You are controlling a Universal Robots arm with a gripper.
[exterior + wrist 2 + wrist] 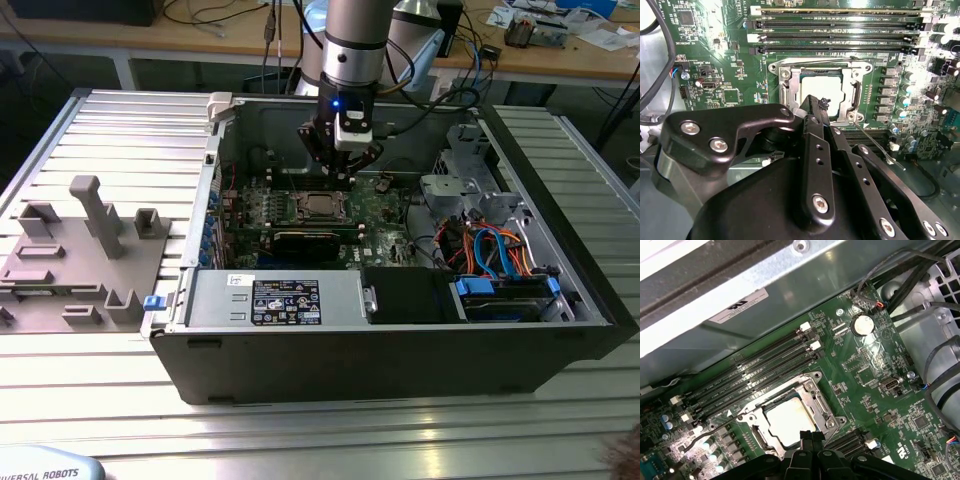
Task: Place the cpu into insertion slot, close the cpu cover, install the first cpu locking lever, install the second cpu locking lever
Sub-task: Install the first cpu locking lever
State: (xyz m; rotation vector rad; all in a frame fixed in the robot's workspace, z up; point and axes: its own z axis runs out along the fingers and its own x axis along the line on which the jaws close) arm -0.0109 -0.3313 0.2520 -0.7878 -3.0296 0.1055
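One cpu [824, 90] sits in the insertion slot [855, 97] under the cpu cover [788, 87], end effector [816, 104] pinched together, empty, just above the cover's edge — locking lever [880, 145] looks thin, springy; press its free end.

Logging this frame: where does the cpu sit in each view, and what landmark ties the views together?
Exterior view: the cpu mid-motherboard inside the case, under the gripper.
Second wrist view: the cpu framed by the cpu cover, just past the gripper.
First wrist view: the cpu in the same cover, beside the gripper.
Shared landmark: the long memory slots alongside the cover.
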